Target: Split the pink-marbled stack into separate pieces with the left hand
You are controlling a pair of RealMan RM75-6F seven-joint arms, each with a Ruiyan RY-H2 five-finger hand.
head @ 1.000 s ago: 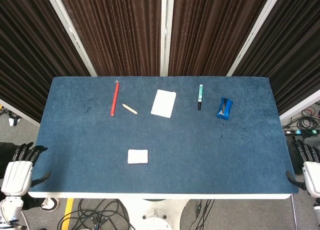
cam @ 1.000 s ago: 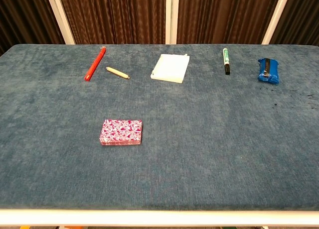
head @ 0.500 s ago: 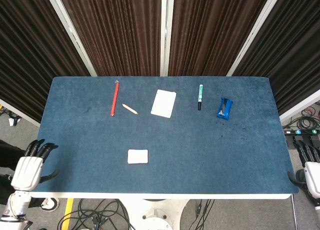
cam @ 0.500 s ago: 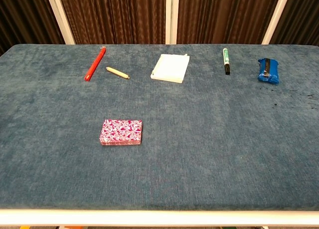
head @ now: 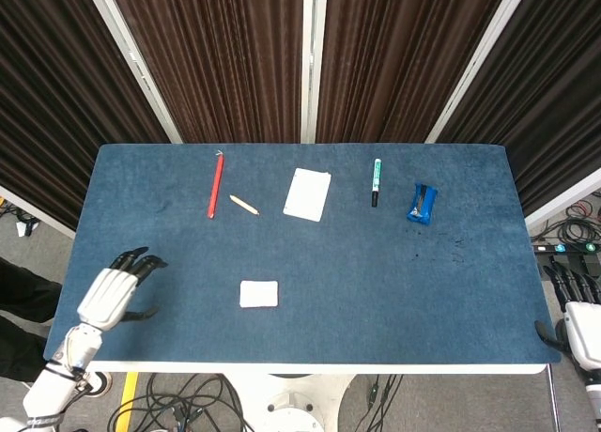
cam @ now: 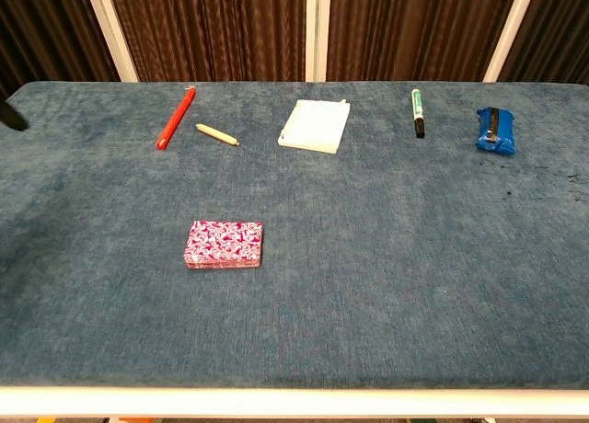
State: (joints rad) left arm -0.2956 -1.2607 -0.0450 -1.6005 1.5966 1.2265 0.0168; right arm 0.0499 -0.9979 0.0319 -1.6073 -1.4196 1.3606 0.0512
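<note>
L hand point(head: 115, 291) sits over the near-left part of the blue table point(head: 376, 263), fingers spread apart and pointing up-right, holding nothing; in chest view only a dark fingertip shows at the far left edge. Pink-marbled stack point(cam: 224, 244) lies flat on the cloth, to the right of the L hand and well apart from it, not touched, edges squared up w/ all pieces still together; in head view it reads as a pale washed-out rectangle point(head: 258, 294). R hand point(head: 580, 315) hangs off the near-right table corner, mostly cut by the frame edge, dark fingers pointing up; can't tell if they're spread or closed, nothing seen in it. Farther from the L hand, toward the curtain side: red pen point(cam: 175, 117) lying at a slant, and just beside it on the right a short tan pencil stub point(cam: 217, 134), not touching. Further right a flat white pad point(cam: 316, 126), then a green marker point(cam: 418, 111) w/ dark cap end toward the near side, then a blue wrapped pack point(cam: 495, 131), nearest the R hand's side but well apart from it.
</note>
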